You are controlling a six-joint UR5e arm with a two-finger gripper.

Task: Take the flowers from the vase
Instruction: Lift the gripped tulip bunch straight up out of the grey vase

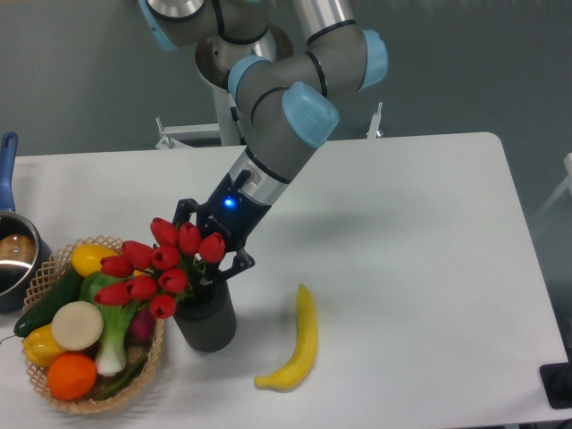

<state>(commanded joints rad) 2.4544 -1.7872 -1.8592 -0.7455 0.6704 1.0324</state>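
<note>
Nearest my camera lies a yellow curved banana (298,344) on the white table (420,268), well apart from anything I need. To its left stands the short dark grey ribbed vase (207,322), touching or just beside the round woven wicker basket (154,357), which is heaped with produce. An orange, a pale round slice, a leek and a dark green cucumber are what I can make out there.

The bunch of red tulip flowers with green stems (159,268) sits in the vase, stems down in its mouth, the heads tipped left so they lean out over the basket. I judge that lean comes from the black two-finger gripper (214,264), which has reached in from behind at a slant and sits right at the stems above the rim. The buds hide the fingertips, so I cannot tell whether the fingers have closed on the stems or stand apart.

Farther left, a blue-handled pot (11,250) sits at the table edge. Behind everything, the grey and blue arm (286,125) slopes down from its base.
</note>
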